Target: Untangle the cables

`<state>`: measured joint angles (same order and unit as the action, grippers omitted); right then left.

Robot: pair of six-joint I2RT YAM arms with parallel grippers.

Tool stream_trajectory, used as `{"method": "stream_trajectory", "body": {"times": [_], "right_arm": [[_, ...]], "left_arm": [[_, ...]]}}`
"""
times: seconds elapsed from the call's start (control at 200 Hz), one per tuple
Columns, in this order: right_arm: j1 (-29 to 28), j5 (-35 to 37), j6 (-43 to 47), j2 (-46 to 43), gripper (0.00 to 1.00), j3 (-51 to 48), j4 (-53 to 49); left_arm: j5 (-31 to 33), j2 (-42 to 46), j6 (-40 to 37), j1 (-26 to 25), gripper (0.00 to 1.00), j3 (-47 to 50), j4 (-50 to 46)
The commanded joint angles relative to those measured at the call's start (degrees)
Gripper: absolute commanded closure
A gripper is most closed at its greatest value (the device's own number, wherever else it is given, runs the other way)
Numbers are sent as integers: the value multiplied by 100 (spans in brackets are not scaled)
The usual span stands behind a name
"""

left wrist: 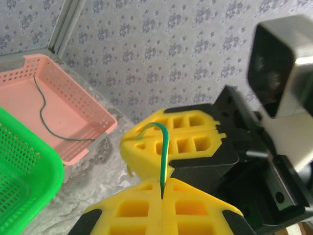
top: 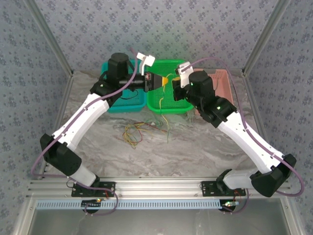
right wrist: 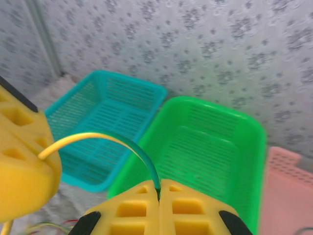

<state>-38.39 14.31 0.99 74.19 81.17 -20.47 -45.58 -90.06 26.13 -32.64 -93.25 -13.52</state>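
**Both tools pinched on one cable over the far baskets**

Your left tool (left wrist: 161,192) has its yellow fingers pressed together on the green cable (left wrist: 165,155). The strand rises from the seam and arches over. Your right tool (right wrist: 159,190) is clamped on the same cable, which turns yellow as it curves away toward the left tool's fingers. The two tools sit tip to tip, close together, above the green basket (top: 182,106).

Three baskets line the bench's (top: 205,147) far edge: the teal basket (top: 128,105) on the left, the green in the middle and the pink basket (left wrist: 73,120) on the right. One dark cable (left wrist: 41,108) lies curled in the pink one.

From the tools a thin strand hangs toward the bench. The loose cables (top: 133,132), yellow, green and red-brown, lie tangled near mid-bench, in front of the teal basket.
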Motion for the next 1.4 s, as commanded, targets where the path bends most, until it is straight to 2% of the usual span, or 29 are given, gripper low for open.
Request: {"method": "stream_trajectory", "body": {"times": [0.0, 0.24, 0.5, 0.585, 0.65, 0.735, 0.934, 1.019, 1.074, 1.259, 1.299, 1.394], "right_arm": [[-72, 1682, 1602, 59, 100, 358, 324], [92, 2174, 2982, 69, 100, 389, 1012], [296, 1453, 3319, 42, 100, 858, 805], [353, 1160, 3128, -20, 90, 977, 443], [413, 941, 2937, -174, 77, 971, 255], [554, 703, 2359, -437, 65, 1005, -65], [1202, -19, 245, -1318, 55, 601, -632], [1621, -659, -657, -1652, 52, 289, -638], [1748, -954, -1003, -1837, 50, 44, -504], [1914, -982, -1653, -1938, 40, 141, -962], [2106, -1226, -2102, -1871, 40, 277, -1140], [2442, -2050, -3965, -1759, 41, 198, -1046]], "left_arm": [[-15, -142, -590, -114, 100, -180, -992], [180, -243, -984, -119, 100, -250, -1499], [224, -363, -1163, -265, 100, -207, -1706], [247, -339, -1136, -293, 100, -167, -1670], [268, -312, -1135, -287, 100, -167, -1669], [376, -265, -1079, -282, 100, -158, -1614], [636, -106, -783, -286, 100, -159, -1274], [697, -65, -700, -278, 100, -153, -1160], [755, -64, -682, -288, 100, -162, -1149], [943, -32, -614, -283, 100, -151, -1102], [967, -8, -575, -288, 100, -108, -1032], [1090, 72, -472, -303, 100, 60, -769]]}}
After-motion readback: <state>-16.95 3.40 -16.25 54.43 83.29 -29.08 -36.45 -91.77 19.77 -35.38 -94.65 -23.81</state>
